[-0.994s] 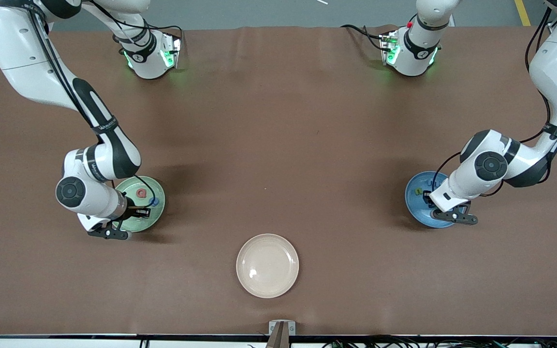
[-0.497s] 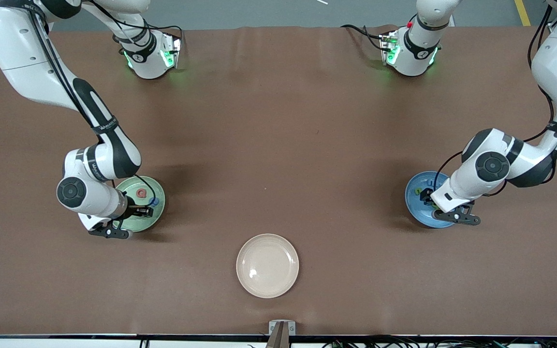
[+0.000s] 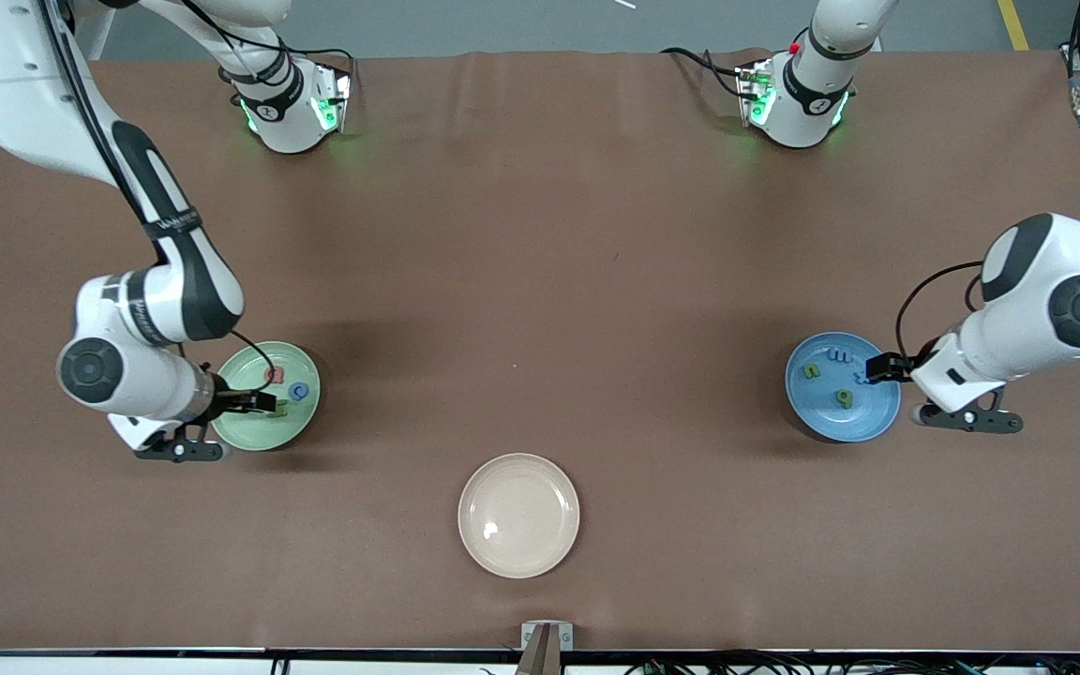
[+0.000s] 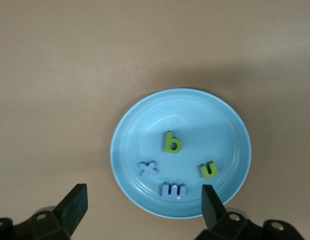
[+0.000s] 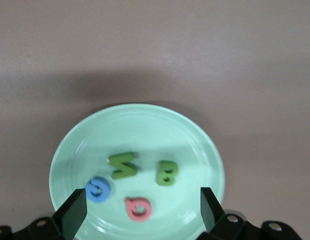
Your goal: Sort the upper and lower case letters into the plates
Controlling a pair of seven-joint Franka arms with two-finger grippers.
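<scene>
The mint green plate (image 3: pixel 263 431) (image 5: pixel 135 125) holds a green Z-shaped letter (image 5: pixel 122 165), a green B (image 5: pixel 167 172), a blue C (image 5: pixel 98 189) and a pink Q (image 5: pixel 139 208). My right gripper (image 3: pixel 251 401) (image 5: pixel 142 192) hangs open and empty over that plate's edge. The blue plate (image 3: pixel 831 422) (image 4: pixel 195 115) holds a green b (image 4: pixel 172 142), a green u (image 4: pixel 209 170), a pale blue x (image 4: pixel 148 168) and a blue w (image 4: pixel 174 190). Over its rim my left gripper (image 3: pixel 880 368) (image 4: pixel 143 189) is open and holds nothing.
A cream-beige plate (image 3: pixel 518 515) with nothing in it sits near the front edge, midway between the two arms. Brown cloth covers the table (image 3: pixel 540 281). The arm bases (image 3: pixel 292 103) (image 3: pixel 793 98) stand along the edge farthest from the front camera.
Both grippers have opened and risen from their plates. Each arm has drawn back toward its own end of the table, which uncovers the letters in the plates.
</scene>
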